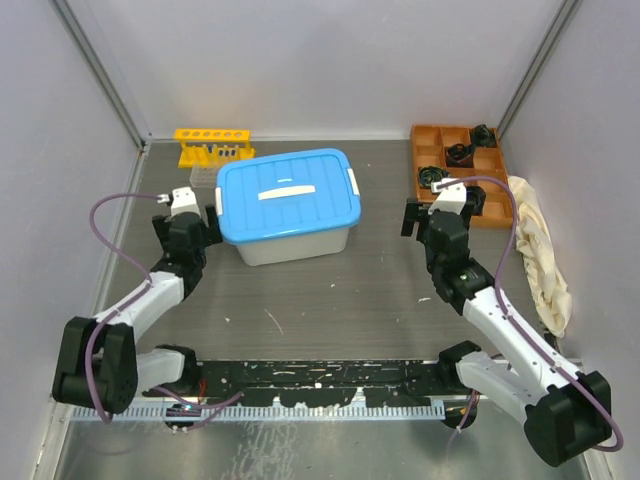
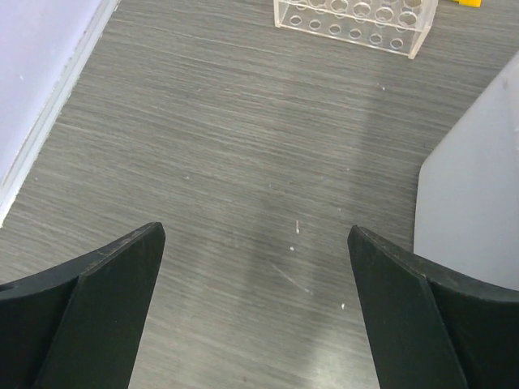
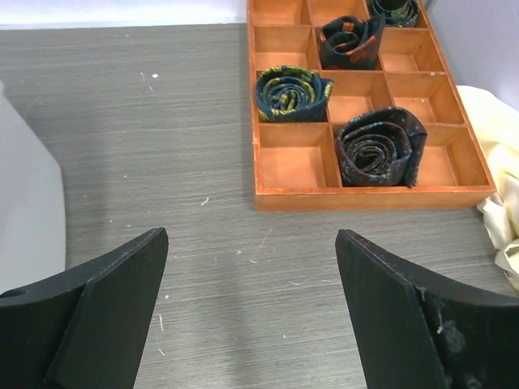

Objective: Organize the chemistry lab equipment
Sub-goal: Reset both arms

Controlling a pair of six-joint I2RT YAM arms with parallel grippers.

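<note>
Both arms are empty on either side of the blue-lidded box [image 1: 290, 205], with the racks behind it.

My left gripper [image 2: 255, 239] has its fingers spread wide over the bare bench [image 1: 380, 290], with nothing between them, and the box's pale wall crowds its right side. Ahead of it, toward the far left corner, I see the clear plastic rack [image 2: 354, 23]. The yellow rack [image 1: 212, 143] is just behind that, at the far edge. From above, the box lid's corner hides part of the clear rack. My right gripper [image 3: 251, 239] is also spread and holds nothing. It faces the orange tray [image 3: 365, 197] in the far right corner, where dark rolls [image 3: 381, 146] fill several compartments. A cream cloth [image 1: 540, 255] lies along the right edge beside the tray.
</note>
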